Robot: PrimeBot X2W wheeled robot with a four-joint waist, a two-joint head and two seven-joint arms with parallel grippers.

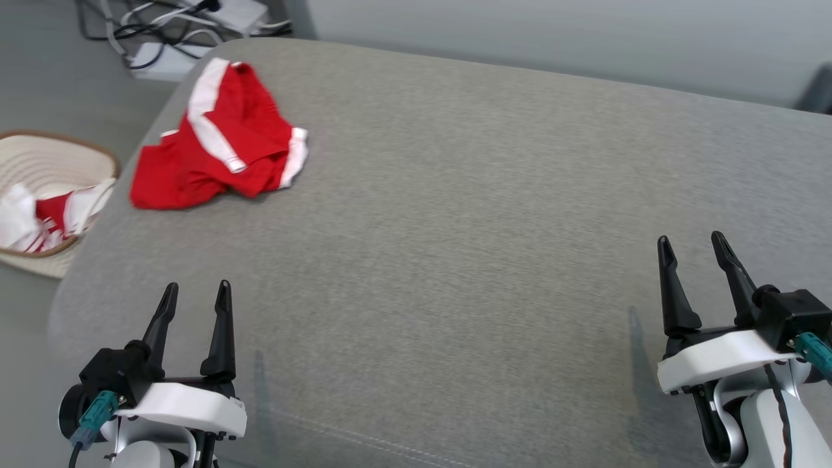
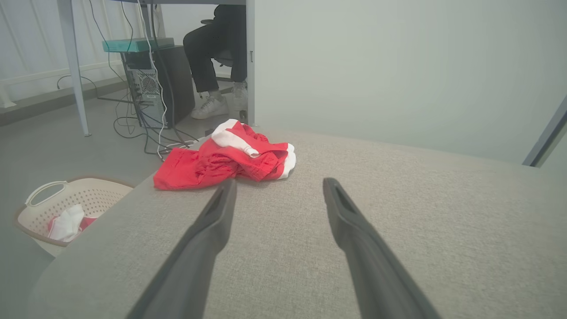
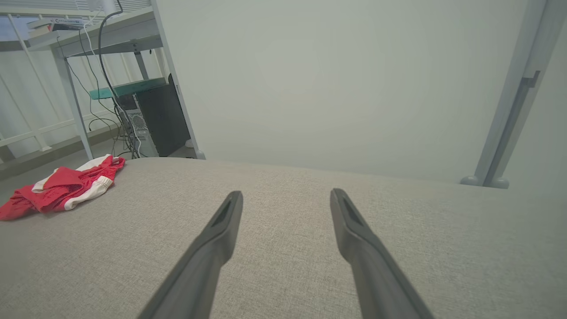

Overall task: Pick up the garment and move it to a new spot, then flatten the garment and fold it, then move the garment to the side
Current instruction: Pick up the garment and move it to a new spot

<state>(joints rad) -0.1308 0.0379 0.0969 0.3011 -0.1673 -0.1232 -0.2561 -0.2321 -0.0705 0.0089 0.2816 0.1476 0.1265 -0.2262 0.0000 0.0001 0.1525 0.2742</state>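
Hovering over the grey cushion's (image 1: 455,195) near edge, left end effector (image 1: 198,286) and right end effector (image 1: 690,237) both wide and empty, the robot hasn't begun the pickup; the red garment (image 1: 214,149) at the far-left corner probably calls for a long left-arm reach.

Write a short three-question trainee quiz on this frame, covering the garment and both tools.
1. Short answer: which stands nearer the red garment, the left tool or the right tool?
2. True or false: the left tool is shut on the red garment.
3. Multiple choice: the red garment lies
A) draped over the right tool
B) crumpled on the grey cushion, near its far left corner
C) hanging from a wall hook

Key
1. The left tool.
2. False. Both tools are open and empty, well short of the red garment.
3. B
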